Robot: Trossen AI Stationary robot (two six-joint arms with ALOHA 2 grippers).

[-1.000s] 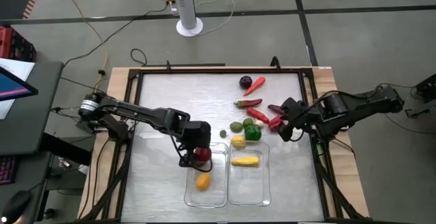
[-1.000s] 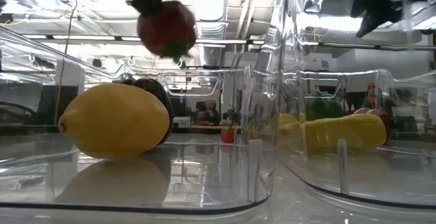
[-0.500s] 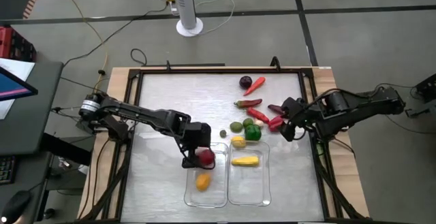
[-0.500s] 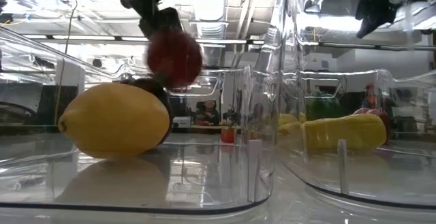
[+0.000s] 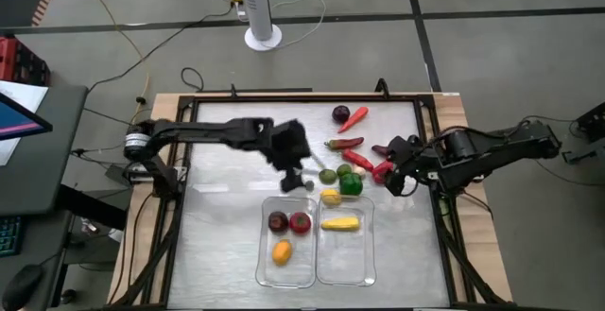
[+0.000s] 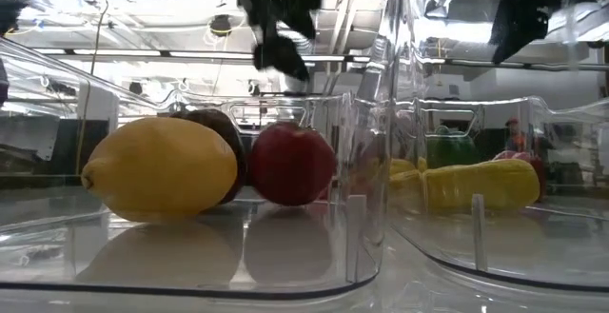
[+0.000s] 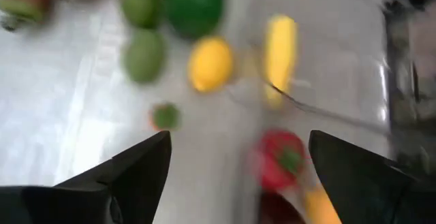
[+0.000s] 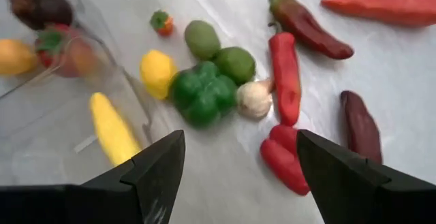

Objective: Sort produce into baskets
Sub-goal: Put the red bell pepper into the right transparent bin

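The left hand [image 5: 295, 181] is seen blurred above the worktop [image 5: 217, 226], at 12 o'clock of the left basket [image 5: 263, 266], fingers apart and empty. In that basket a red apple [image 5: 300, 221], a dark purple fruit [image 5: 277, 221] and a yellow lemon [image 5: 281, 251] are lying; the purple one is half hidden behind the lemon in the low view. The corn [image 5: 339, 223] is in the right basket [image 5: 367, 264]. The right hand [image 5: 395, 183], open, is held at 3 o'clock of the loose produce [image 5: 351, 184]
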